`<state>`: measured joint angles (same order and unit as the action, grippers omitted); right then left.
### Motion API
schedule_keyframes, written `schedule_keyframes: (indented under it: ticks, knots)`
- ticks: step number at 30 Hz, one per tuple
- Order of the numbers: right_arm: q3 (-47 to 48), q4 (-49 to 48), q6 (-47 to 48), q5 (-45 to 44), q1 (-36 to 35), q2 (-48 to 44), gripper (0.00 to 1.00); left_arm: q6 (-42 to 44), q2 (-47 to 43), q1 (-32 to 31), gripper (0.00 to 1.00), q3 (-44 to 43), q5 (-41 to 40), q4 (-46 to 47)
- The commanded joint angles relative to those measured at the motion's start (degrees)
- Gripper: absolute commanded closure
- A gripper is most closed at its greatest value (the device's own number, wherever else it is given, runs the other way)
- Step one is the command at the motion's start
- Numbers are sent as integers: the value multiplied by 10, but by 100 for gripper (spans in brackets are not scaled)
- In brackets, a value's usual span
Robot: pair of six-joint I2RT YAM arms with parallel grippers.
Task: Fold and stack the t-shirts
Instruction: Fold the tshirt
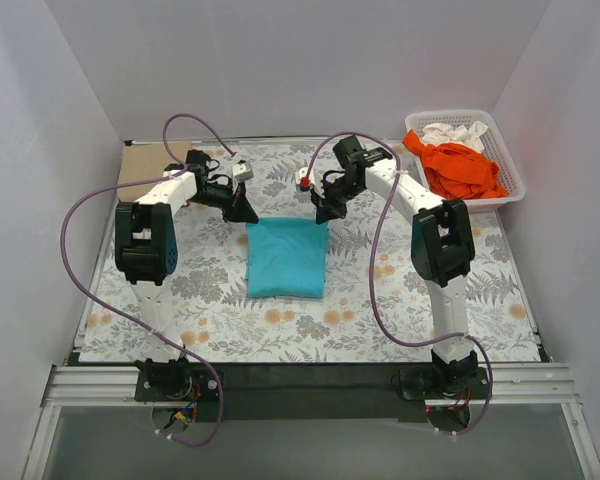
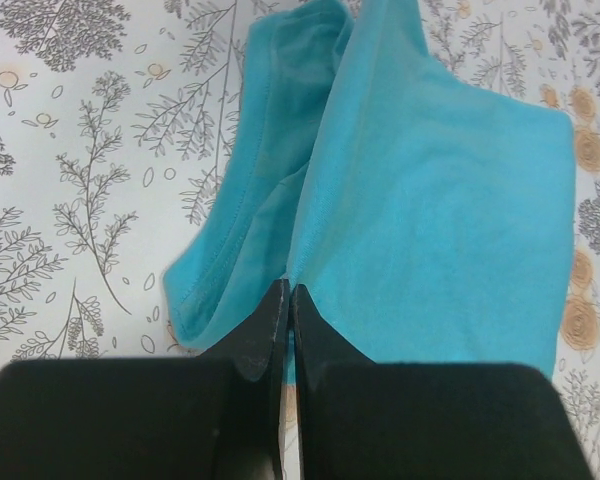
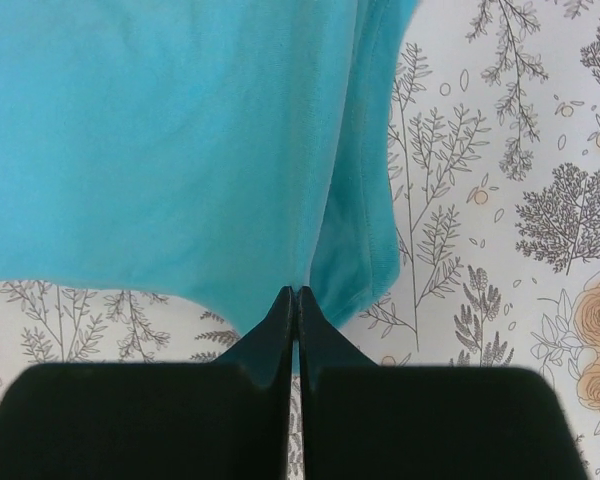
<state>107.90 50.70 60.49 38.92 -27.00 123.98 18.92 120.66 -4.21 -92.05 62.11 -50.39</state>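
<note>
From overhead: turquoise t-shirt [image 1: 286, 258] folded to a rectangle, at mid tabletop [image 1: 380, 310], far edge held up, left fingers [image 1: 245, 212] at its far left corner, right fingers [image 1: 325, 212] at its far right corner, plus orange t-shirt [image 1: 462, 172] and white t-shirt [image 1: 456, 132] heaped in the basket [image 1: 511, 160] at the far right. Only from the wrists: both pairs pressed tight together, a thin edge of teal cloth pinched between each. From both wrists: a loose hemmed layer splayed out beside the fold.
</note>
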Motion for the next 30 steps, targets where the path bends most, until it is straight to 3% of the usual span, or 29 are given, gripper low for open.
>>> schedule_keyframes:
  ticks: [1,6,8,12,14,16,19,24,28,30]
  knots:
    - [31,4,14,-23,14,15,99,-30,7,6,100,-25,-18,45]
    - [35,-8,17,-37,16,33,99,-55,12,0,99,-4,-43,84]
    - [40,-10,11,-45,17,42,99,-94,15,-3,92,2,-54,128]
    - [50,-17,-12,-77,17,60,82,-209,44,-5,81,-28,-99,187]
    - [55,-26,-29,-105,18,62,81,-248,55,-5,79,-66,-109,186]
    - [62,-41,-45,-122,20,58,72,-305,55,-4,74,-82,-122,187]
    - [85,-60,-102,-153,25,45,68,-374,17,7,69,-75,-107,190]
    - [92,-79,-265,-141,24,-1,64,-482,-120,13,65,55,-76,236]
    - [46,-90,-397,-5,24,-51,58,-596,-273,26,60,209,-28,344]
    - [9,-113,-432,80,9,-80,54,-649,-357,27,50,300,11,384]
